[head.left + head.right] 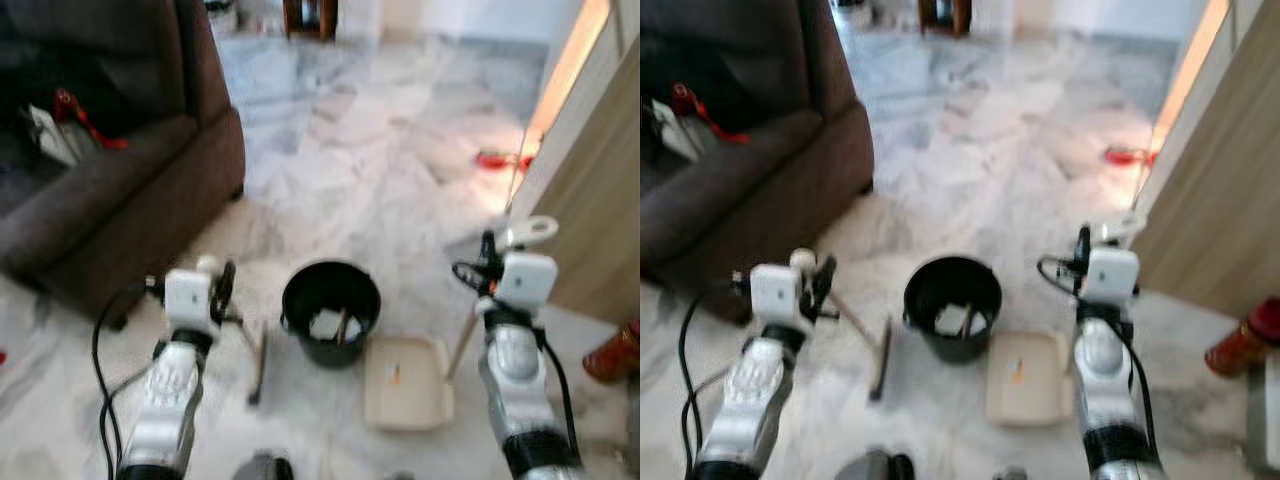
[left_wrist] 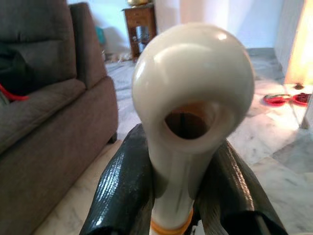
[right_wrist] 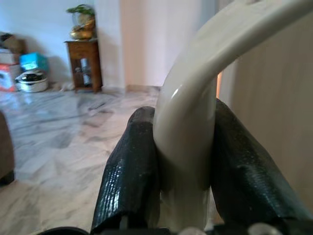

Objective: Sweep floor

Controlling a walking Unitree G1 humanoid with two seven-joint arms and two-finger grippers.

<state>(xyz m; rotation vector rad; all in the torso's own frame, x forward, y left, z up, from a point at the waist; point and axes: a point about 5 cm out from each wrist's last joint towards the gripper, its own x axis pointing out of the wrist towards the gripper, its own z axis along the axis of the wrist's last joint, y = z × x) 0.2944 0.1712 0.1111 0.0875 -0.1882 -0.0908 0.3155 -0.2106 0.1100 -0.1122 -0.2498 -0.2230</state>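
My left gripper [image 1: 222, 290] is shut on the cream handle [image 2: 193, 73] of a broom, just below its rounded end with a hole. The handle slants down to the broom head [image 1: 258, 368] on the marble floor, left of a black bucket [image 1: 330, 310] that holds some scraps. My right gripper [image 1: 487, 268] is shut on the curved cream handle [image 3: 195, 98] of a long-handled dustpan. Its beige pan [image 1: 405, 385] lies flat on the floor just right of the bucket, with a small orange scrap in it.
A brown sofa [image 1: 120, 190] with a red and white item [image 1: 60, 125] stands at the left. A wooden panel [image 1: 600, 200] rises close on the right, with a red object [image 1: 612, 358] at its foot. Red slippers [image 1: 500, 158] lie farther off. Open marble floor stretches ahead.
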